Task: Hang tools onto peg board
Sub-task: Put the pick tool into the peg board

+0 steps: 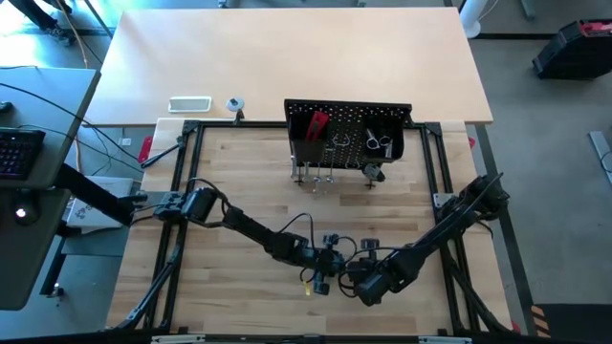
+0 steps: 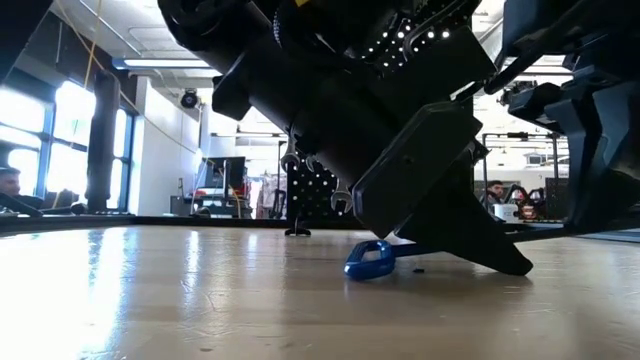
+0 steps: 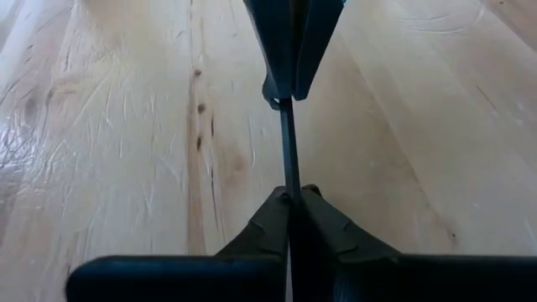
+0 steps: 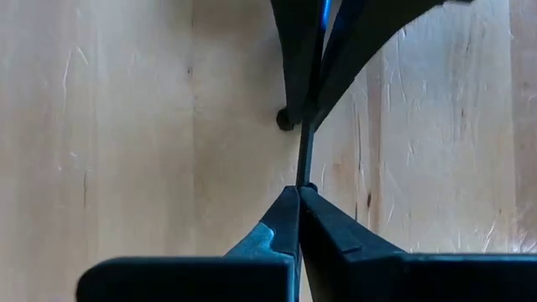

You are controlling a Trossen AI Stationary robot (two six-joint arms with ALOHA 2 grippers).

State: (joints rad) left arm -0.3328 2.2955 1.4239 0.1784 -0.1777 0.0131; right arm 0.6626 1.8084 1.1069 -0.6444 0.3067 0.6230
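The black L-shaped key shows as a thin dark shaft (image 3: pixel 288 143) spanning the gap between my two grippers near the table's front middle. Its blue end (image 2: pixel 369 261) sits down at the table top in the low view. My left gripper (image 3: pixel 291 195) and my right gripper (image 4: pixel 299 189) are both shut on that shaft, tips facing each other. The black peg board (image 1: pixel 349 134) stands at the far middle. A red-handled tool (image 1: pixel 316 123) and slim silver wrenches (image 1: pixel 334 153) hang on it. My left gripper pinches the key's thin shaft (image 3: pixel 290 180) between its two fingers, coming down at a slant from the table's left, with the fingers along the shaft. My right gripper pinches the same shaft (image 4: pixel 304 172) between its two fingers, pointing steeply down from the table's right. The key's blue end (image 2: pixel 362 270) is low at the table top.
A black tubular frame (image 1: pixel 182 182) borders the wooden work surface. Beyond it, on the pale far table, lie a small white tray (image 1: pixel 189 103) and a small round object (image 1: pixel 234 103). Bare wood lies between the grippers and the peg board.
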